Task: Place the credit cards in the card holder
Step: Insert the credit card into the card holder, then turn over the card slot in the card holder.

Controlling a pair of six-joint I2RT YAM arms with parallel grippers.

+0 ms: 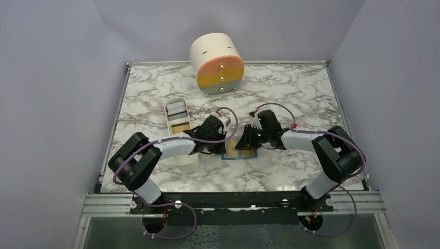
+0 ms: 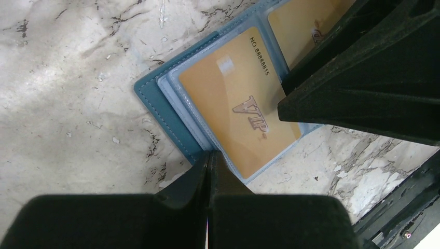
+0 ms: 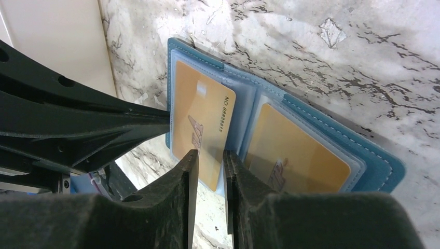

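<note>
Currently the card holder [image 2: 155, 98] is laid open on the table [image 1: 290, 88], approx. mid-table and a bit toward the near edge, w/ both pincers crowded over it. The left pincer [image 2: 209, 165] is seen fully closed, fingers pressed together at the holder's edge; whether a sleeve lip is nipped between them can't be told. The right pincer [image 3: 207, 158] is held at a narrow slit, w/ nothing clamped as far as can be seen. Its tips are set down at the VIP card [image 2: 233, 104], which lies in a clear sleeve; how fully it's seated can't be told. Risks, as judged: a card pushed off-axis could be skewed & jammed at the sleeve seam, or the plastic buckled. The holder looks light & could be slid over the smooth marble if it isn't pinned firmly. The pincers are v. close, so a small sideways move could get them knocked together. Count: 1 holder; 2 gold credit cards [image 3: 296, 150] seen in it, one per half. More cards are seen in 1 white tray [image 1: 167, 116] toward the left edge, no. not readable. 1 cream cylinder [image 1: 217, 52] w/ 3 drawers is seen at the far edge.
</note>
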